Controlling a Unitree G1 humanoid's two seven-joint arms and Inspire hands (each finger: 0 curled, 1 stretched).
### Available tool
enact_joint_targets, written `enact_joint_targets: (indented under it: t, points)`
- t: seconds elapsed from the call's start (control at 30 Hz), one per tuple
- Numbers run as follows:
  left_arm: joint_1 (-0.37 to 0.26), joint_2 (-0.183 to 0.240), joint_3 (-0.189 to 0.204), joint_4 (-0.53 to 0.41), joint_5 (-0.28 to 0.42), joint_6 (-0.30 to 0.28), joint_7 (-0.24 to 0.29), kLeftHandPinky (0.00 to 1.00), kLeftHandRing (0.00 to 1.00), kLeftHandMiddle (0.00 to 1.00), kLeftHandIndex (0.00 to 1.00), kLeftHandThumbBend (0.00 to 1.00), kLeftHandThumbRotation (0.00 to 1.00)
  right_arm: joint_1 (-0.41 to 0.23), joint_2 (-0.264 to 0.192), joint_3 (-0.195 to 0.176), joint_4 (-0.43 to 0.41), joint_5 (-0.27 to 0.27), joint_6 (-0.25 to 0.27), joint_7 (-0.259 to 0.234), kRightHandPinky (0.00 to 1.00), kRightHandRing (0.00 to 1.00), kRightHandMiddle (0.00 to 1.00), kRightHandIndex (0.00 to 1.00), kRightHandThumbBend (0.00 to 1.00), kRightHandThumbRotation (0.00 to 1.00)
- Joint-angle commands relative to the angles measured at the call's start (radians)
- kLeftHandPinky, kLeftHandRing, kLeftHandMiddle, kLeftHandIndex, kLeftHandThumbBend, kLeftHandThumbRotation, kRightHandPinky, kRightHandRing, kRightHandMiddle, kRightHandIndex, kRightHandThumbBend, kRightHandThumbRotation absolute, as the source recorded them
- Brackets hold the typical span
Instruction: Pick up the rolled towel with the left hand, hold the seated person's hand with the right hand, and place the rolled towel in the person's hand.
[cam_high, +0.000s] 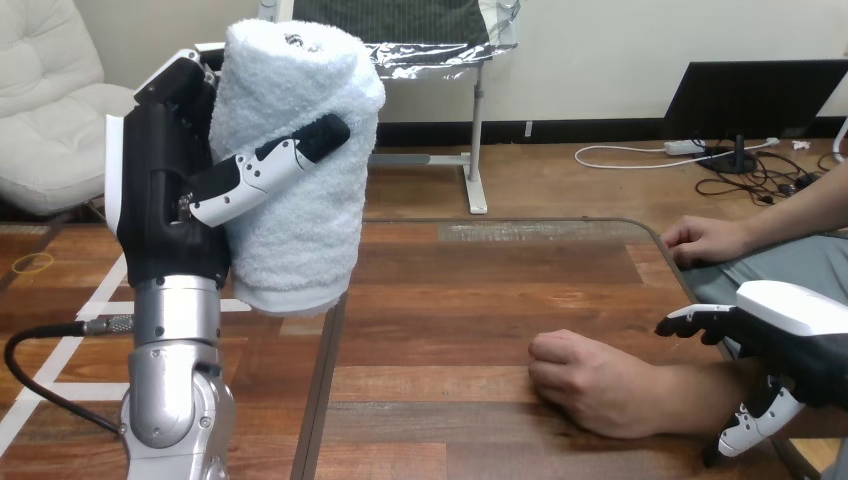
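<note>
A white rolled towel (296, 160) stands upright in my left hand (170, 200), which is shut on it and holds it well above the table at the view's left. The thumb (270, 170) lies across the towel's front. The person's hand (590, 385) rests as a loose fist on the wooden table (450, 300), right of the middle, with the forearm running off to the right. My right hand (800, 340) is at the lower right, open over that forearm. Its fingers (695, 320) reach past the far side and its thumb (755, 425) hangs on the near side, neither closed on the forearm.
A second hand of the person (705, 240) lies on the table's far right edge. The table's left edge (325, 380) runs just below the towel.
</note>
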Motion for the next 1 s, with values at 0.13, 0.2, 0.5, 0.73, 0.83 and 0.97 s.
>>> enact_joint_targets:
  t: [0.13,0.2,0.5,0.73,0.83,0.97]
  points:
    - [-0.085,-0.008,0.018,-0.01,-0.027,-0.037,-0.007,0.2,0.27,0.34,0.4,0.53,0.0,-0.084,-0.025,0.044,0.078,-0.074,-0.049,-0.089,0.75,0.83,0.84,0.83,1.0,0.09]
    - [-0.084,-0.008,0.019,-0.01,-0.027,-0.038,-0.007,0.2,0.27,0.34,0.4,0.53,0.0,-0.089,-0.026,0.05,0.087,-0.085,-0.056,-0.099,0.76,0.83,0.84,0.83,1.0,0.09]
    - [-0.082,-0.009,0.022,-0.014,-0.021,-0.042,-0.005,0.2,0.27,0.33,0.4,0.53,0.0,-0.108,-0.02,0.083,0.112,-0.144,-0.046,-0.133,0.77,0.82,0.83,0.83,1.0,0.09]
    - [-0.083,-0.013,0.029,-0.015,-0.037,-0.041,-0.017,0.2,0.27,0.33,0.4,0.53,0.0,-0.122,-0.015,0.108,0.131,-0.178,-0.035,-0.15,0.72,0.81,0.82,0.82,1.0,0.09]
    - [-0.083,-0.013,0.03,-0.016,-0.037,-0.04,-0.018,0.2,0.27,0.33,0.4,0.53,0.0,-0.128,-0.015,0.119,0.141,-0.187,-0.038,-0.158,0.7,0.8,0.81,0.81,1.0,0.08]
    - [-0.08,-0.013,0.031,-0.023,-0.038,-0.034,-0.017,0.2,0.27,0.33,0.4,0.53,0.0,-0.134,-0.015,0.135,0.146,-0.203,-0.034,-0.16,0.67,0.79,0.81,0.81,1.0,0.08]
